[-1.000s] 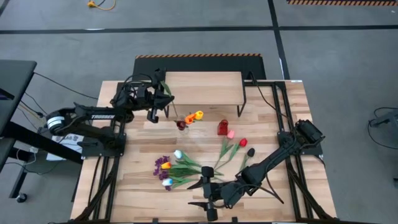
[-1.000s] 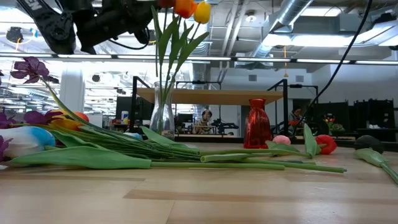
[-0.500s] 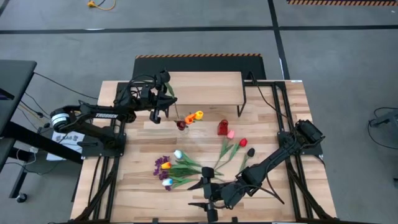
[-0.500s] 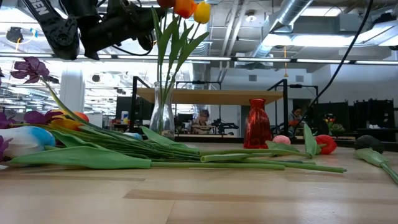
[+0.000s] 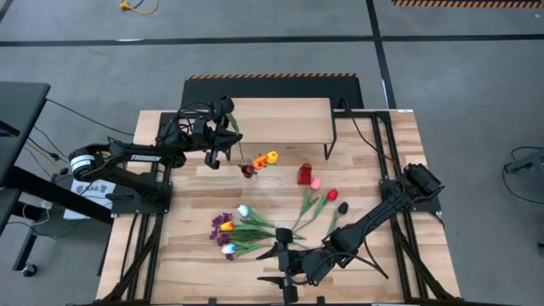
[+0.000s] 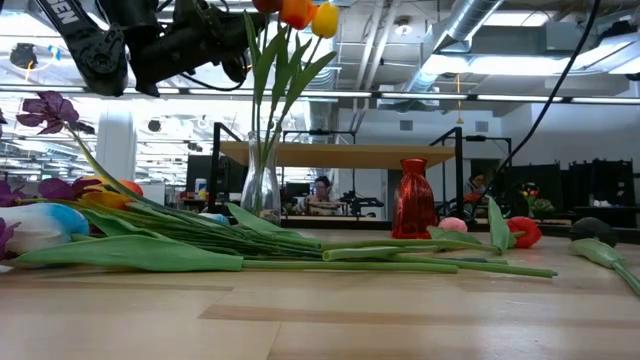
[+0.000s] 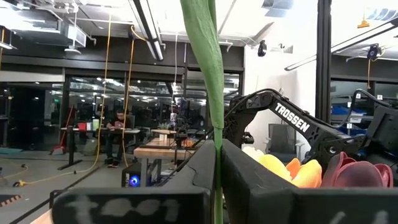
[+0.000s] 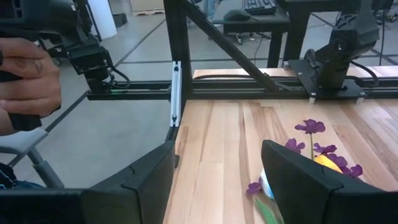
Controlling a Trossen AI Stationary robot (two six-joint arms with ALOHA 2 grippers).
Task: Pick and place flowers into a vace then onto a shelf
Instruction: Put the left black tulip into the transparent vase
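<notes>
Wooden planks make up our tabletop [image 5: 374,153], and at its near edge our right gripper [image 5: 283,265] hangs in the air with its fingers [image 8: 298,177] spread apart and nothing between them. Just beyond it, a loose bundle of flowers [image 5: 238,231] lies flat on the boards: purple sprigs [image 8: 311,127], a yellow-and-orange head and two white-and-blue ones, their green stems fanning toward the table's middle. A second small group lies a little to the right (a pink tulip [image 5: 315,183], a red tulip [image 5: 331,195] and a dark tulip [image 5: 342,207]), with their stems running back toward the right gripper.

Farther in, near the centre, a clear glass vase [image 6: 260,185] stands upright on the table and already holds tulips with orange, yellow and dark red heads [image 5: 262,161]. Near it, to the right, stands a small red vase [image 6: 412,198], empty as far as we can see.

Our left gripper [image 5: 216,156] hangs above the table just left of the glass vase, its fingers [image 7: 249,186] pressed together on one green stem [image 7: 205,56] that stands upright between them.

At the far side stands the shelf [image 5: 276,110], a light wooden top on thin black legs; no vase or flower sits on it. In the room beyond, a person's hand [image 8: 28,68] shows off the table's edge.
</notes>
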